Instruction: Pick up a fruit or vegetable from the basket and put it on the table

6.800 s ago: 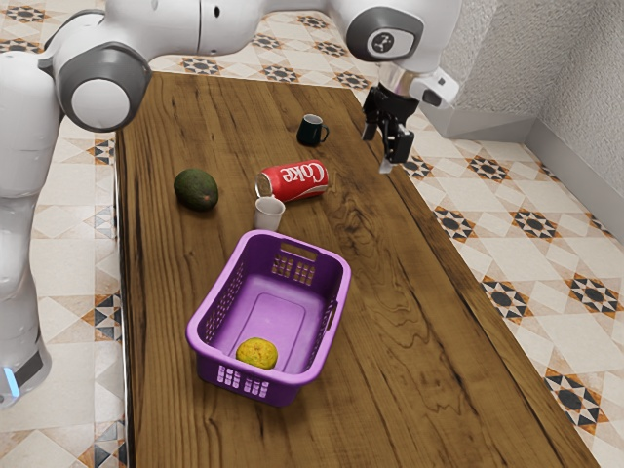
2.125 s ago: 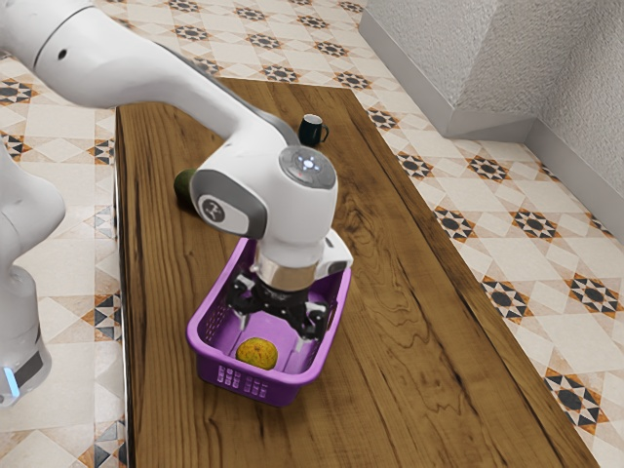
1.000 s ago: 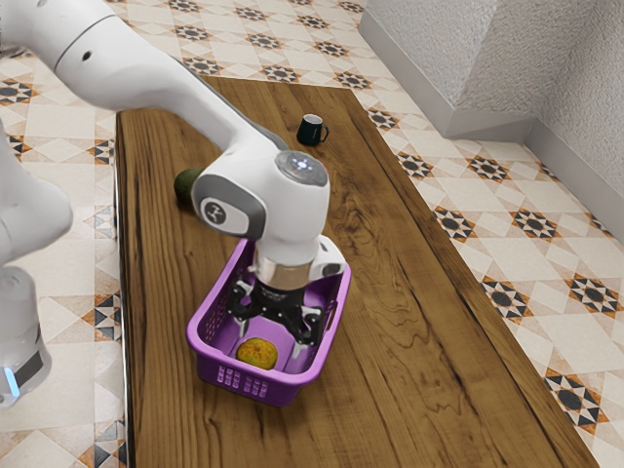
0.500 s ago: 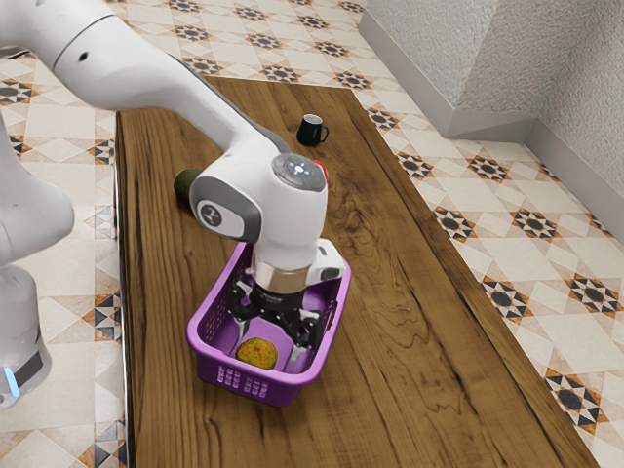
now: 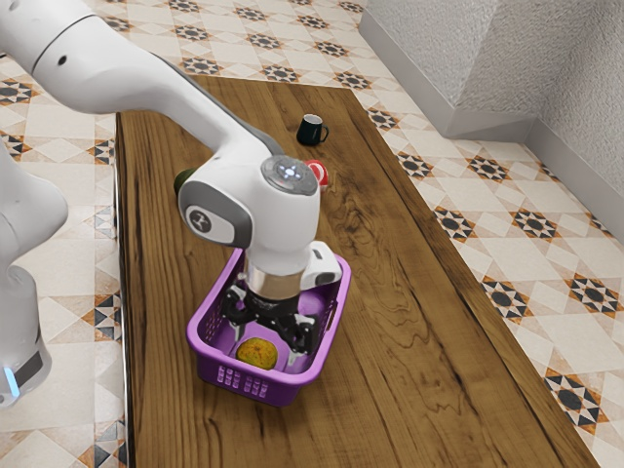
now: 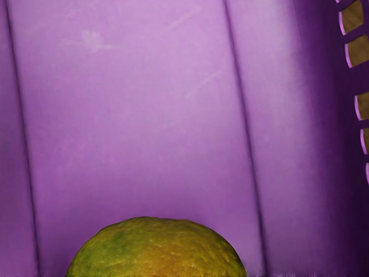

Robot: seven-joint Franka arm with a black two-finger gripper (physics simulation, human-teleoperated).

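Gripper (image 5: 266, 348) is wide open by the fruit (image 5: 257, 353), lower middle of frame, and honestly coming down off-centre could roll it against the basket wall (image 5: 209, 370)

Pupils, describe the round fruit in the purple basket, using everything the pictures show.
The fruit is round, with bumpy, dimpled skin coloured yellow-orange and patched with green, much like an orange. It looks whole. It lies on the floor of the basket, near one end wall; whether it touches that wall is hidden. The open jaws hang close by, spread wider than the fruit and not gripping it.
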